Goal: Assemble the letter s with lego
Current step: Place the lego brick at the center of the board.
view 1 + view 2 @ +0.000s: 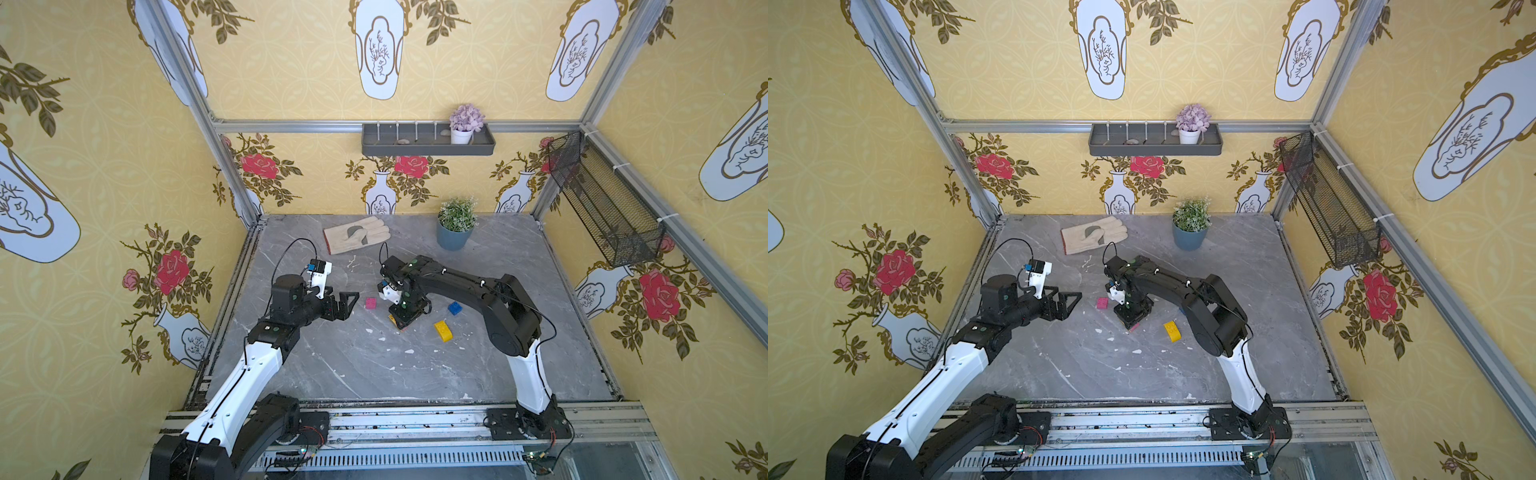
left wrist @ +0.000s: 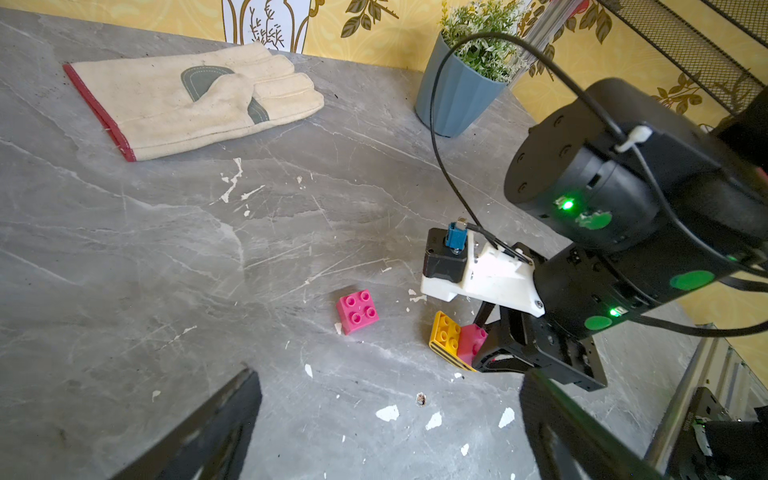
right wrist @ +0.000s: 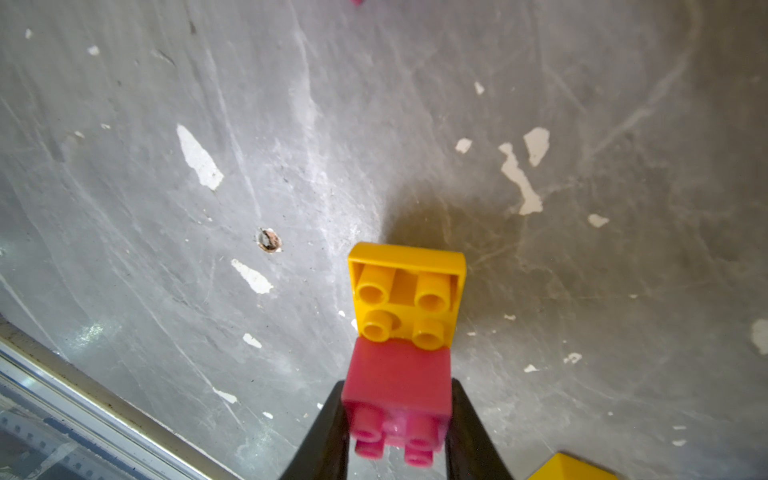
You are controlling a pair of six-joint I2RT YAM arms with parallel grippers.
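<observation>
**Right tool (image 3: 397, 415) pinching a pink-and-yellow pair, left tool (image 1: 351, 306) spread wide and empty**

We see the right tool's jaws pressed onto the two sides of the pink brick (image 3: 397, 386), its studs facing the wrist camera. That brick is clicked onto one half of a yellow brick (image 3: 407, 291), whose other four studs stick out bare beyond the fingertips. The pair hangs tilted, low over the grey table (image 1: 332, 374); whether the yellow edge touches it we cannot tell. The left tool holds nothing and touches nothing. Between the two tools, nearer the right one, a loose pink brick (image 1: 370, 303) sits studs up. On the right tool's far side from the left tool lie the blue brick (image 1: 454, 308) and a loose yellow brick (image 1: 443, 331), near each other but apart. So the lego lies in separate pieces around the right tool.
</observation>
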